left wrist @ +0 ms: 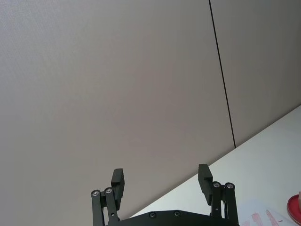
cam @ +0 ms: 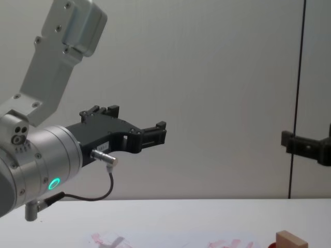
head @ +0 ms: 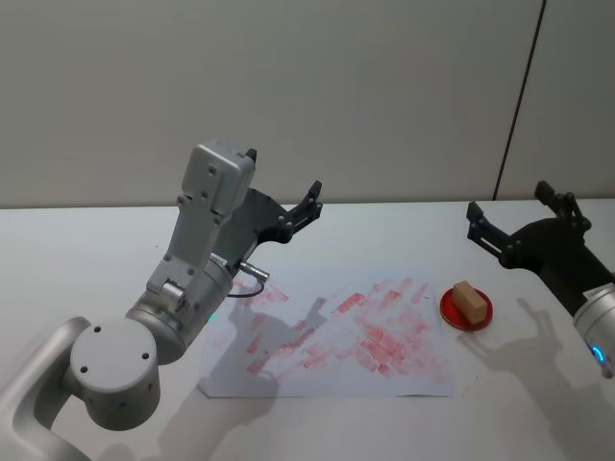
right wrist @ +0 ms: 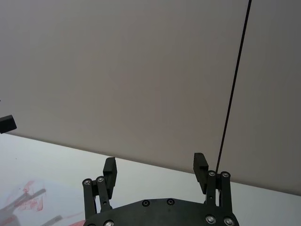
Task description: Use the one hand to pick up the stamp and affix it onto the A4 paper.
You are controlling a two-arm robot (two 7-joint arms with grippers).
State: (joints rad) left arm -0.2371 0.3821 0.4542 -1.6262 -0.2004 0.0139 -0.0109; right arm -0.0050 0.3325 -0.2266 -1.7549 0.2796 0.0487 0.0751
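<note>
1. The plain white tabletop (head: 96, 250) carries everything I'm working with.
2. The flat white A4 paper (head: 327, 379), smeared with pinkish-red prints, lies at its centre.
3. The left black two-finger gripper (head: 283, 169), on its silver-grey arm, hangs idle in the air above the sheet's far left corner, fingers spread and holding nothing.
4. The right black two-finger gripper (head: 507, 199), my working hand, hovers behind and to the right of the stamp, jaws wide apart and empty.
5. The round red disc (head: 448, 309) sits just beside the paper's right edge.
6. The small light tan wooden block stamp (head: 469, 301) rests on that disc. I judge it light, rigid and not fragile. I'd pinch its two long side faces at mid-height, and I expect the underside to be inked and possibly slippery.
</note>
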